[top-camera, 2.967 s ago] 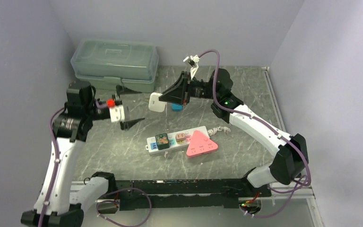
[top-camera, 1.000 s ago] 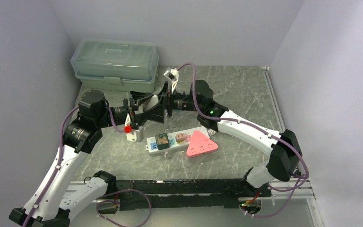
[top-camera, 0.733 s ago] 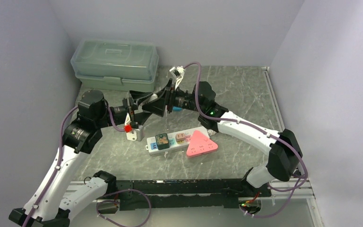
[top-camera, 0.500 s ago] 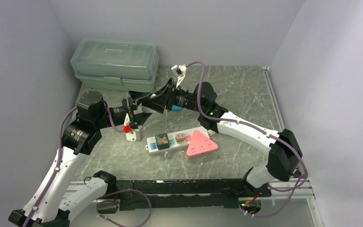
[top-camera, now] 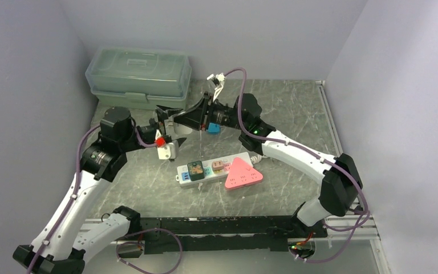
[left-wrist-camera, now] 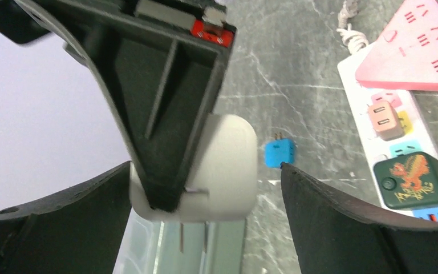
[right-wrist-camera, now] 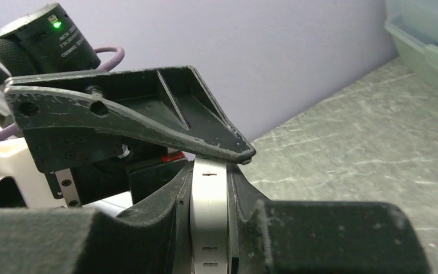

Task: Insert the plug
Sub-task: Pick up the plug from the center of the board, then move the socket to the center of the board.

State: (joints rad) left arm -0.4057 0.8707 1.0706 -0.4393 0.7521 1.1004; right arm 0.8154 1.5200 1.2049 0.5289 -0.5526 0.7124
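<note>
A white plug (left-wrist-camera: 222, 171) with two metal prongs pointing down is held in the air by my right gripper (right-wrist-camera: 209, 171), which is shut on its flat sides. It also shows in the right wrist view (right-wrist-camera: 208, 222). My left gripper (left-wrist-camera: 205, 165) is open, its two black fingers (left-wrist-camera: 348, 228) on either side of the plug without clamping it. In the top view both grippers meet over the table's back middle, left (top-camera: 173, 124) and right (top-camera: 189, 120). The white power strip (top-camera: 205, 169) lies in front of them, with a green adapter (left-wrist-camera: 413, 180) plugged in.
A pink triangular socket block (top-camera: 243, 173) lies at the strip's right end. A small blue plug (top-camera: 213, 128) lies on the marble table behind the strip. A green translucent toolbox (top-camera: 140, 77) stands at the back left. Walls close in on both sides.
My left gripper has edged right so its open fingers now bracket the plug. My right gripper has shifted slightly back and left with the plug still in it.
</note>
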